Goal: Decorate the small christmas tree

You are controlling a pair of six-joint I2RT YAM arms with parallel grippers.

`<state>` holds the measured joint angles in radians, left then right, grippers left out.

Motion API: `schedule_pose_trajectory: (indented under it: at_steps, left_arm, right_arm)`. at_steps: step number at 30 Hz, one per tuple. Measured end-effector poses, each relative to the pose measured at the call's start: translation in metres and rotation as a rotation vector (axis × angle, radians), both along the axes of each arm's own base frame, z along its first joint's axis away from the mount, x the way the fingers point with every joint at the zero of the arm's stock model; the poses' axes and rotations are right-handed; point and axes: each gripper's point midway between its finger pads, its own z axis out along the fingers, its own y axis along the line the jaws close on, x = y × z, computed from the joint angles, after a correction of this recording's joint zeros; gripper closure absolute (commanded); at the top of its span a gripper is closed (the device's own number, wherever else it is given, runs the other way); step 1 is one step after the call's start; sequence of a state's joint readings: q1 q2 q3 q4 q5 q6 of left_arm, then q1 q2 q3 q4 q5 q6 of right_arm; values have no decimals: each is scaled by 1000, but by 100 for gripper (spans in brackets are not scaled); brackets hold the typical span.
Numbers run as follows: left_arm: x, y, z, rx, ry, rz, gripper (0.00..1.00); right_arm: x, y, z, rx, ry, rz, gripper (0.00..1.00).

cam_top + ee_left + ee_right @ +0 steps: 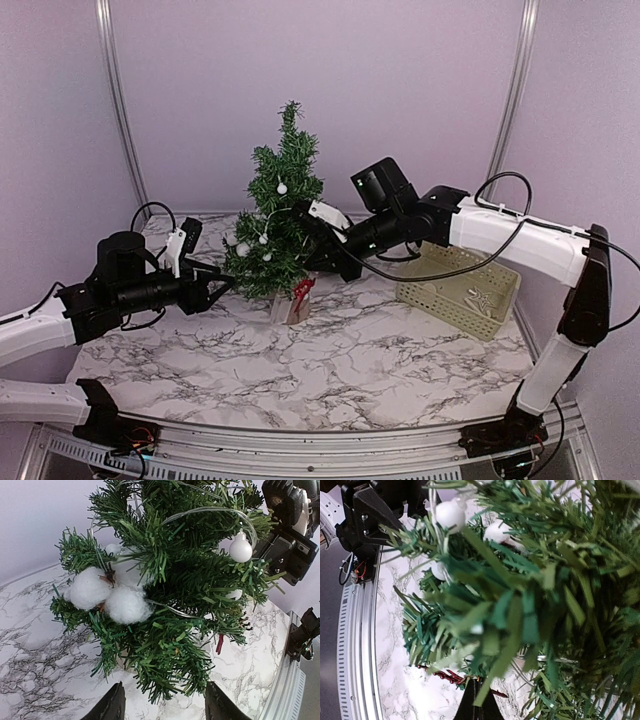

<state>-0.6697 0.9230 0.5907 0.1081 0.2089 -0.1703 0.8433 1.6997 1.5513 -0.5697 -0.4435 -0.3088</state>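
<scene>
Over on the left, the left claw (222, 288) is held well above the marble counter (350, 370), pointed at the foot of the small christmas tree (278, 215). From its own camera the two fingers (112, 706) stand well apart with nothing between them, and the lowest branches hang just ahead of the gap.

The tree stands upright toward the back middle of the counter, nearer the left claw than the basket. It already wears some trimming: fluffy white puffs (107, 595) bunched on its left-hand branches, a smooth white bauble (240, 550) higher up, and a thin clear strand (210, 512) looped through the needles. A bit of red ribbon (303, 290) shows down by the base.

From the right, the right claw (312, 225) is pushed in among the middle branches. Needles crowd its camera, and its fingers are together.

Farthest right, a pale perforated basket (470, 290) rests on the counter, well apart from the tree.
</scene>
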Motion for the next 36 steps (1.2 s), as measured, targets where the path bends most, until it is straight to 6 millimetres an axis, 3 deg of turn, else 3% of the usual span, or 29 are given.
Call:
schedule_pose_trajectory:
  at_steps: [5, 16, 26, 36]
  left_arm:
    - [1, -1, -4, 8, 9, 0, 46]
    - [1, -1, -4, 10, 10, 0, 46]
    - [2, -1, -6, 15, 12, -1, 46]
    - [3, -2, -8, 19, 18, 1, 46]
  right_arm:
    - [2, -2, -6, 0, 0, 1, 100]
    - [2, 5, 3, 49, -16, 26, 100]
    - [6, 8, -7, 32, -8, 24, 100]
    - [10, 7, -11, 20, -19, 9, 88]
